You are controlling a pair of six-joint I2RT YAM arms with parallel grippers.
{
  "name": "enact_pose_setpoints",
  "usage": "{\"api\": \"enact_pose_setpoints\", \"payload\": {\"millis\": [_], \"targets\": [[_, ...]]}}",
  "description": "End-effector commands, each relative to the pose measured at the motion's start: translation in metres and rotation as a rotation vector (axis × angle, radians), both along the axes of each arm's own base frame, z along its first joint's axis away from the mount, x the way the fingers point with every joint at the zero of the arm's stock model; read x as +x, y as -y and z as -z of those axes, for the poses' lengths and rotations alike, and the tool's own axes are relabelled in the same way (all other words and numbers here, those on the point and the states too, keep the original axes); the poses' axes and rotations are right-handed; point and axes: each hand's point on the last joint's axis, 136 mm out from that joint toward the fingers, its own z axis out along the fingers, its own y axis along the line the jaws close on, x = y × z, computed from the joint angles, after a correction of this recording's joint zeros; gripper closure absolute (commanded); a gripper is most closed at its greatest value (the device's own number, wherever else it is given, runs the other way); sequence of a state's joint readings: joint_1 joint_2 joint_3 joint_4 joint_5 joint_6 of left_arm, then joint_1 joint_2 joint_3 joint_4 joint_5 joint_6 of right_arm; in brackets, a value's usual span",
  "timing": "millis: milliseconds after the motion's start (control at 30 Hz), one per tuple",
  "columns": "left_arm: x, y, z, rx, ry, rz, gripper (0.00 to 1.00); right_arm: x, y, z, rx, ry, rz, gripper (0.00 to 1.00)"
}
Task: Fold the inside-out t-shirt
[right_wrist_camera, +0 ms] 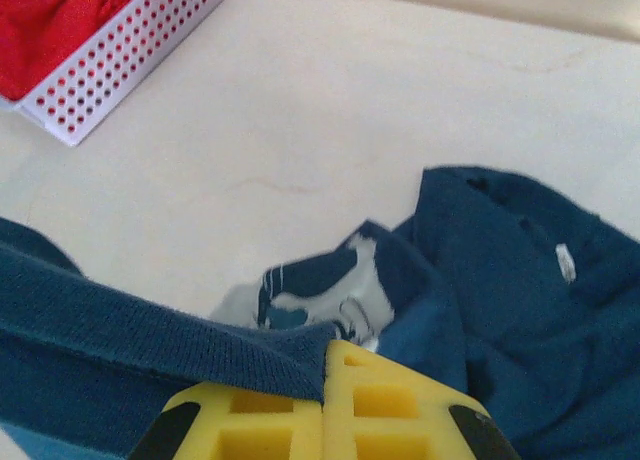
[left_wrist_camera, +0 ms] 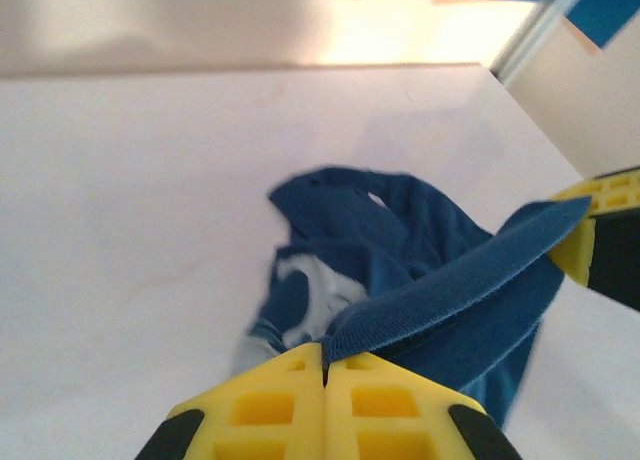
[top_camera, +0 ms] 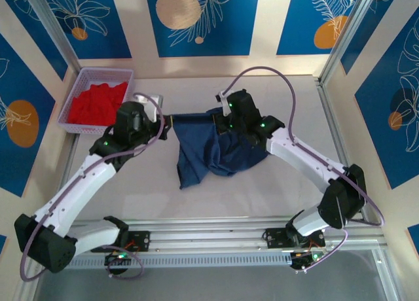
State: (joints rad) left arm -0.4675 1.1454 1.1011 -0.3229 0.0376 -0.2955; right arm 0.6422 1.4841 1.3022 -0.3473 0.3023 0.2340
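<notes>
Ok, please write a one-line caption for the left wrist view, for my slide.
Left claw shut on an edge of the navy t-shirt, the rest bunched over the pale table.

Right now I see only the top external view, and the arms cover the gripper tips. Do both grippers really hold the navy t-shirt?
Observer: The left wrist view shows the left gripper shut on a ribbed edge of the t-shirt.
Operator: And the other one?
Observer: In the right wrist view, the right gripper is shut on the ribbed edge too, and the cloth runs off to the left of it.
Operator: Can you see any print on the cloth?
Observer: Yes, a pale print shows in the folds just beyond the right gripper.
</notes>
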Motion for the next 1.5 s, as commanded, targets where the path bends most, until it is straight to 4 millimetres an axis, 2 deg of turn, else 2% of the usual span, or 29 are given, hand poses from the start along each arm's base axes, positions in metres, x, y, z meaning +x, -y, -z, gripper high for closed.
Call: {"api": "enact_pose_setpoints", "payload": {"millis": [0,67,133,233,300,600,700,733,867,1000,1067,1167,1267,1333,1400,1467], "targets": [[0.009,-0.014,-0.009,0.104,0.032,-0.054,1.00,0.017,0.001,-0.020,0.009,0.063,0.004,0.99],[-0.003,0.005,0.002,0.091,0.020,0.040,1.00,0.015,0.008,-0.010,-0.007,0.042,0.010,0.98],[-0.025,0.031,0.029,0.093,-0.032,0.161,1.00,0.003,0.019,0.008,-0.026,-0.008,0.017,0.98],[-0.064,0.061,0.075,0.115,-0.118,0.288,1.00,-0.024,0.038,0.042,-0.049,-0.103,0.033,0.96],[-0.087,0.072,0.101,0.118,-0.170,0.335,1.00,-0.046,0.049,0.063,-0.050,-0.182,0.051,0.96],[-0.156,0.081,0.207,0.180,-0.416,0.329,1.00,-0.149,0.073,0.162,-0.028,-0.564,0.142,0.93],[-0.177,0.085,0.238,0.226,-0.486,0.350,1.00,-0.177,0.085,0.191,-0.090,-0.646,0.202,0.84],[-0.183,0.087,0.244,0.250,-0.501,0.360,0.96,-0.184,0.089,0.198,-0.105,-0.663,0.220,0.79],[-0.196,0.093,0.247,0.305,-0.519,0.412,0.75,-0.201,0.095,0.202,-0.133,-0.680,0.218,0.68],[-0.202,0.092,0.233,0.293,-0.502,0.462,0.55,-0.205,0.094,0.187,-0.148,-0.627,0.166,0.62],[-0.205,0.090,0.224,0.286,-0.484,0.489,0.48,-0.204,0.090,0.178,-0.130,-0.592,0.126,0.55],[-0.203,0.087,0.207,0.267,-0.429,0.497,0.45,-0.203,0.087,0.171,-0.106,-0.557,0.095,0.48],[-0.192,0.083,0.190,0.252,-0.373,0.478,0.43,-0.204,0.096,0.174,-0.123,-0.559,0.127,0.47],[-0.178,0.079,0.179,0.237,-0.338,0.426,0.41,-0.202,0.101,0.174,-0.129,-0.549,0.156,0.45],[-0.152,0.067,0.170,0.209,-0.316,0.308,0.40,-0.190,0.099,0.166,-0.110,-0.505,0.164,0.43],[-0.123,0.051,0.163,0.161,-0.320,0.172,0.39,-0.168,0.092,0.155,-0.065,-0.464,0.173,0.41]]}}
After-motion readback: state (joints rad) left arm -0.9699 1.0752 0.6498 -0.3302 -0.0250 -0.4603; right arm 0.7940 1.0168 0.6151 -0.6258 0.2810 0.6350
